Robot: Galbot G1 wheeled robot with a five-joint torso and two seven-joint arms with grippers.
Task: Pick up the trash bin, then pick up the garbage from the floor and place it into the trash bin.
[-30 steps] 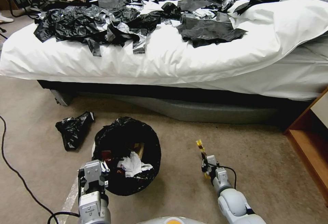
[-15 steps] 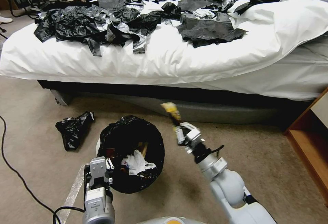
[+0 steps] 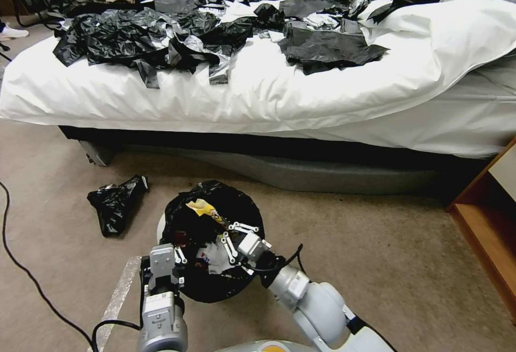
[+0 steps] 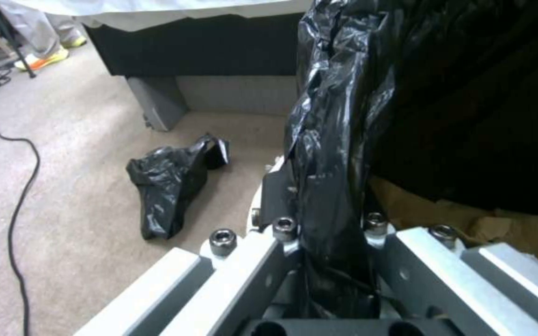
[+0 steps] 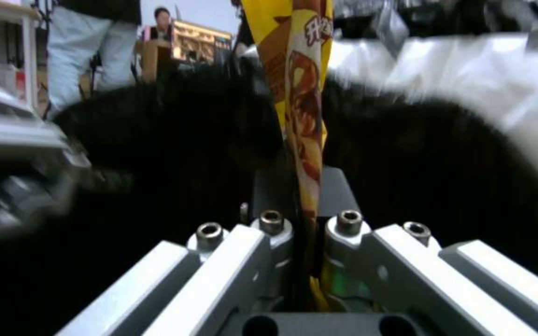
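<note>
Swung leftward since half a second ago, the right gripper [image 3: 230, 238] now sits over the trash bin [image 3: 214, 244], where earlier it was held up to the bin's right.

Its fingers [image 5: 337, 224] are clenched on a yellow snack wrapper [image 3: 204, 209], which sticks out over the far part of the bin's black-lined opening; the right wrist view shows the wrapper [image 5: 300, 116] pinched upright between them. The left gripper [image 3: 162, 266] stays at the bin's near-left rim, its fingers [image 4: 285, 228] closed on the folded-over black liner [image 4: 337, 154]. Inside the bin lie a white crumpled tissue [image 3: 215, 258] and some brown paper [image 4: 468, 219]. The bin is on the beige floor [image 3: 376, 244] near the bed [image 3: 269, 94], with a crumpled black bag [image 3: 115, 204] lying on the carpet to its far left.
</note>
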